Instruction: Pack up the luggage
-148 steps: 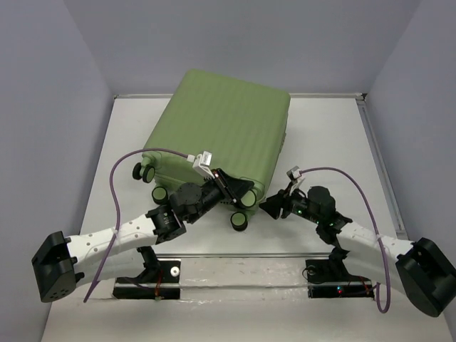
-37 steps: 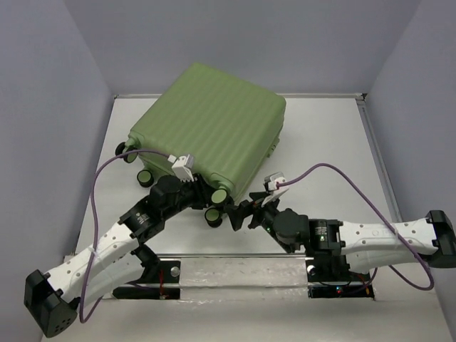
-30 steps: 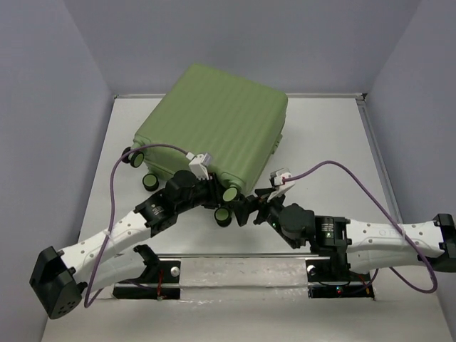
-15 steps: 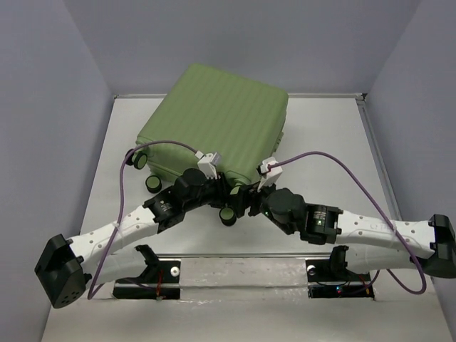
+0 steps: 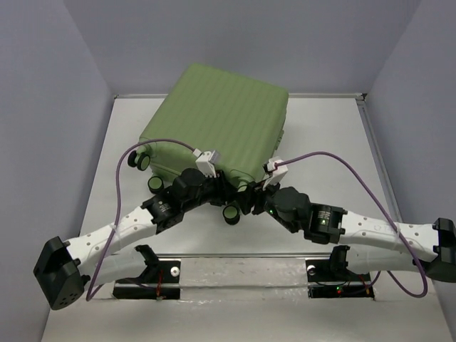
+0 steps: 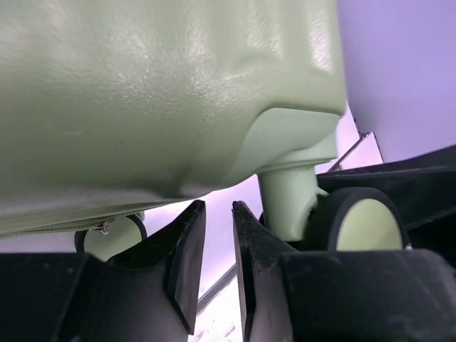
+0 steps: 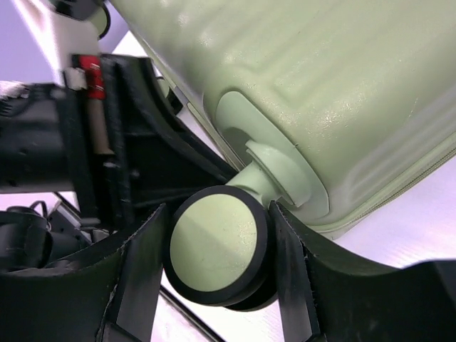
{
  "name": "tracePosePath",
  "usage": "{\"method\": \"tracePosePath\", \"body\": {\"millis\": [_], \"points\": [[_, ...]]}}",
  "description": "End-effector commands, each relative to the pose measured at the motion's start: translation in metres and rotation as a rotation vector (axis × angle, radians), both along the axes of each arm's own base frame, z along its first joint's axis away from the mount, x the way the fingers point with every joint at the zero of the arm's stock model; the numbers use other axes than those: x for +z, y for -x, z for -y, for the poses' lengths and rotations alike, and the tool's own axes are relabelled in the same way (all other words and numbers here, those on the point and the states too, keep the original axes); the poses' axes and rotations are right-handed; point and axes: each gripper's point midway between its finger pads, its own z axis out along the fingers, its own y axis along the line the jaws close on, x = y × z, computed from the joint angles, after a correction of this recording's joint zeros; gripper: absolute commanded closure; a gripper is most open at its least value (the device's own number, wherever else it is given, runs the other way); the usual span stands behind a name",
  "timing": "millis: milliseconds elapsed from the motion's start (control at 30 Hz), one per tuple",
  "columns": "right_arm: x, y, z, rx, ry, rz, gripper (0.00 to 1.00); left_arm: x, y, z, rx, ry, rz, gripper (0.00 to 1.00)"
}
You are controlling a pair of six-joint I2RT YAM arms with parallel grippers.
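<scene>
The luggage (image 5: 221,121) is a large light-green ribbed suitcase lying closed on the table, its black wheels with green hubs facing the arms. My right gripper (image 7: 218,208) has a finger pressed against each side of one corner wheel (image 7: 214,246) and is shut on it; the top view shows this at the near corner (image 5: 242,203). My left gripper (image 6: 217,206) is under the shell (image 6: 164,85) just beside that wheel's stem (image 6: 288,192). Its jaws are a narrow gap apart with nothing between them. From above, the left gripper (image 5: 226,189) sits at the suitcase's near edge.
Two more wheels (image 5: 154,184) (image 5: 137,161) stick out at the suitcase's near-left side. Purple cables (image 5: 125,167) (image 5: 342,167) loop over both arms. Grey walls close in the white table (image 5: 328,135) on three sides. The arm bases (image 5: 157,274) are at the near edge.
The right arm came in to the corner wheel and its jaws closed from wide open onto it. The suitcase shifted slightly right. The left gripper stayed under the near edge.
</scene>
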Motion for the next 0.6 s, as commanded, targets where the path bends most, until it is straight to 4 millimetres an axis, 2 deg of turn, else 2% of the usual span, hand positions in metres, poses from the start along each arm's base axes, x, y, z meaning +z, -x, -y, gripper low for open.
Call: {"method": "tracePosePath", "body": {"millis": [0, 33, 67, 100, 167, 200, 267, 333, 367, 400, 467, 533, 567], "points": [[-0.018, -0.016, 0.034, -0.091, 0.082, 0.011, 0.93, 0.065, -0.009, -0.008, 0.061, 0.133, 0.152, 0.63], [-0.021, -0.017, 0.040, -0.099, 0.084, 0.012, 0.93, 0.062, -0.009, -0.016, 0.078, 0.104, 0.148, 0.60], [-0.019, -0.021, 0.047, -0.115, 0.080, 0.015, 0.93, 0.062, -0.017, -0.027, 0.134, 0.082, 0.161, 0.58], [-0.013, -0.022, 0.054, -0.124, 0.061, 0.025, 0.93, 0.069, -0.021, -0.033, 0.160, 0.075, 0.175, 0.56], [-0.014, -0.024, 0.066, -0.147, 0.071, 0.027, 0.93, 0.066, -0.031, -0.061, 0.269, -0.018, 0.187, 0.50], [-0.013, -0.028, 0.076, -0.174, 0.071, 0.029, 0.93, 0.080, -0.034, -0.070, 0.304, -0.022, 0.208, 0.47], [-0.007, -0.030, 0.090, -0.198, 0.068, 0.038, 0.93, 0.083, -0.032, -0.090, 0.355, -0.071, 0.213, 0.39], [0.001, -0.035, 0.106, -0.242, 0.055, 0.055, 0.93, 0.098, -0.031, -0.107, 0.413, -0.075, 0.240, 0.30], [0.002, -0.038, 0.112, -0.257, 0.062, 0.060, 0.93, 0.093, -0.029, -0.116, 0.434, -0.110, 0.226, 0.27], [0.003, -0.045, 0.122, -0.293, 0.072, 0.066, 0.93, 0.101, -0.027, -0.122, 0.450, -0.104, 0.233, 0.22], [0.002, -0.053, 0.134, -0.335, 0.088, 0.066, 0.93, 0.095, -0.021, -0.135, 0.473, -0.152, 0.213, 0.18], [-0.001, -0.060, 0.142, -0.355, 0.094, 0.055, 0.93, 0.103, -0.019, -0.154, 0.532, -0.180, 0.226, 0.15], [-0.001, -0.068, 0.154, -0.397, 0.091, 0.050, 0.93, 0.096, -0.016, -0.164, 0.550, -0.231, 0.210, 0.13]]}}
